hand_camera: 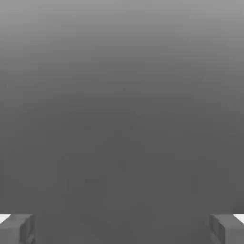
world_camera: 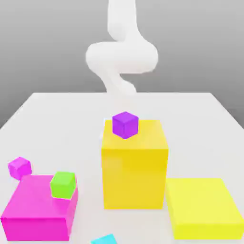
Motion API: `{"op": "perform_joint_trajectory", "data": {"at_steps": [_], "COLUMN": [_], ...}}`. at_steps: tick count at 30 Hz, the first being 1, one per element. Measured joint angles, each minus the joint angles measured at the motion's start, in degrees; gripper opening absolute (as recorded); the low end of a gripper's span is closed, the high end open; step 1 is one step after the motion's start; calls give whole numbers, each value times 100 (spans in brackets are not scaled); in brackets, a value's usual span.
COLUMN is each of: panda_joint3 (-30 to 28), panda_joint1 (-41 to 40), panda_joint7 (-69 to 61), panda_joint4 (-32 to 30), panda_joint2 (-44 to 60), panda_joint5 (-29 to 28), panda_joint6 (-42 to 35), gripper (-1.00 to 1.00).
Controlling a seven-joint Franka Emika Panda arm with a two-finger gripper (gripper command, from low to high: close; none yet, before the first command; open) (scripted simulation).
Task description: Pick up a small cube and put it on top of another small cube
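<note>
Presently, cyan cube (world_camera: 105,239) on table (world_camera: 190,128); green cube (world_camera: 63,185) atop magenta block (world_camera: 38,205).

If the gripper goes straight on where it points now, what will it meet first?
Probably nothing close: ahead of the open gripper lies a plain grey expanse, so the way looks free, though its depth is unclear.

The cyan cube (world_camera: 105,239) lies partly cropped at the exterior view's bottom edge
</note>
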Motion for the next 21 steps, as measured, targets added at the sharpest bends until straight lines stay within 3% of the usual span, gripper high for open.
{"op": "perform_joint_trajectory", "data": {"at_steps": [12, 21], "panda_joint3": [844, 869], "panda_joint1": [-1017, -1205], "panda_joint7": [2765, 4757], "panda_joint4": [96, 164], "panda_joint2": [2528, 4389], "panda_joint5": [-674, -1094], "panda_joint6": [643, 1126], "gripper": [0, 0]}}
